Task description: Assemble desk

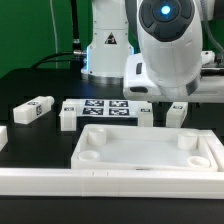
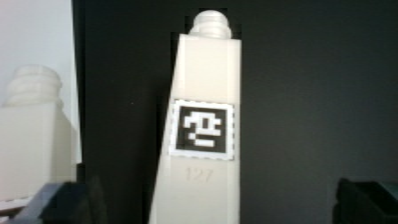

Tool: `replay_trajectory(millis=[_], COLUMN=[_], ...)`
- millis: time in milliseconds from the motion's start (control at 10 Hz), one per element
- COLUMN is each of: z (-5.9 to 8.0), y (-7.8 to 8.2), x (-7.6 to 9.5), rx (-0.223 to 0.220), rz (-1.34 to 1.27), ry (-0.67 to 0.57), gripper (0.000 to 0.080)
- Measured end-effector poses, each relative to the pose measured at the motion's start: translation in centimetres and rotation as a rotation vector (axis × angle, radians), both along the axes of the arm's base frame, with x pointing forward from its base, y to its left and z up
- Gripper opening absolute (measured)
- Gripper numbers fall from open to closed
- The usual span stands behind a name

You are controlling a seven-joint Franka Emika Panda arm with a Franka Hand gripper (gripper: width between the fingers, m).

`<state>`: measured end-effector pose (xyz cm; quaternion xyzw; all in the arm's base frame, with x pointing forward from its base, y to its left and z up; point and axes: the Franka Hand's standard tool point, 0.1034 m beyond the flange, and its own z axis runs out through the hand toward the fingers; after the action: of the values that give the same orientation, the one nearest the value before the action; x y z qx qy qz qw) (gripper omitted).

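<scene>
leg (image 2: 205, 80) lies flat on table (image 2: 311, 100) — tag (image 2: 203, 130) up

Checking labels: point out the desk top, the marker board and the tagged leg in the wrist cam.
Desk top (image 1: 148, 150): exterior view, bare floor inside the rim.
Marker board (image 1: 107, 108): exterior view, its middle, among the tags.
Leg (image 2: 201, 130): wrist view, on its tag, about mid-length.

Smooth white plastic desk top (image 1: 140, 150) and leg (image 2: 208, 110); matt black table (image 1: 45, 145).
</scene>
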<state>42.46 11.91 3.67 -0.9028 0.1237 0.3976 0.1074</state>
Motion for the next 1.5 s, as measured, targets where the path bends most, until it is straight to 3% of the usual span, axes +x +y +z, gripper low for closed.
replay_trajectory(millis=[600,1100,1300,1400,1500], z=[-1.8,-2.7,-2.7,-2.7,-2.7], y=[0.1,0.0,-0.1,0.0,0.0], x=[-1.4,-1.5,-1.4,-1.4,-1.4], rx=[-0.001,-0.007,-0.007,-0.006,-0.006], rz=[0.002,-0.008,-0.008,-0.006,-0.006], ry=[0.042,0.057,0.056,0.056,0.056], gripper=[0.0649,0.0649,0.0392,0.0392,0.0288])
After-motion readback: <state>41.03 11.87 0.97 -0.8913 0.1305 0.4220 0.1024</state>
